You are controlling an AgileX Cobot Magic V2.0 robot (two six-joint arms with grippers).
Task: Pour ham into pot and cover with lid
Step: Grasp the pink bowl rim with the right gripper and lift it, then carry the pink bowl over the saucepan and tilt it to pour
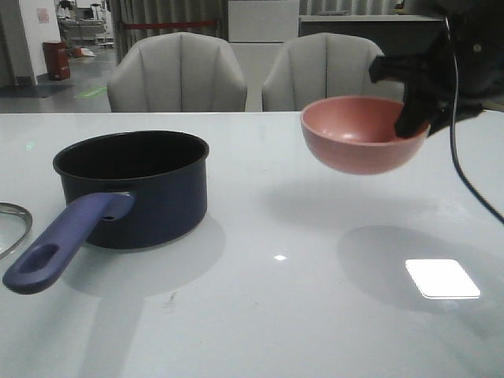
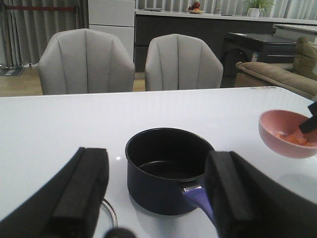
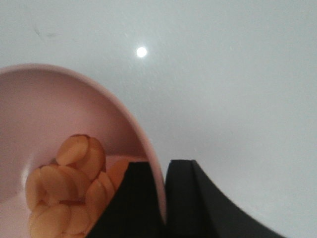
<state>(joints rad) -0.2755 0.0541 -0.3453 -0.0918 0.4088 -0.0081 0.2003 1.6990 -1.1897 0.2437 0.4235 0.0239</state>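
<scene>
The dark navy pot (image 1: 134, 187) stands at the left of the table, empty, its purple-blue handle (image 1: 63, 244) pointing to the near left; it also shows in the left wrist view (image 2: 166, 171). My right gripper (image 1: 413, 118) is shut on the right rim of the pink bowl (image 1: 358, 134) and holds it in the air right of the pot. Orange-pink ham slices (image 3: 64, 191) lie in the bowl (image 3: 74, 119). Only the steel rim of the lid (image 1: 12, 224) shows at the left edge. My left gripper (image 2: 156, 193) is open and empty, to the near left of the pot.
Two grey chairs (image 1: 177, 75) stand behind the far edge of the white table (image 1: 276, 315). A black cable (image 1: 465, 169) hangs from the right arm over the table's right side.
</scene>
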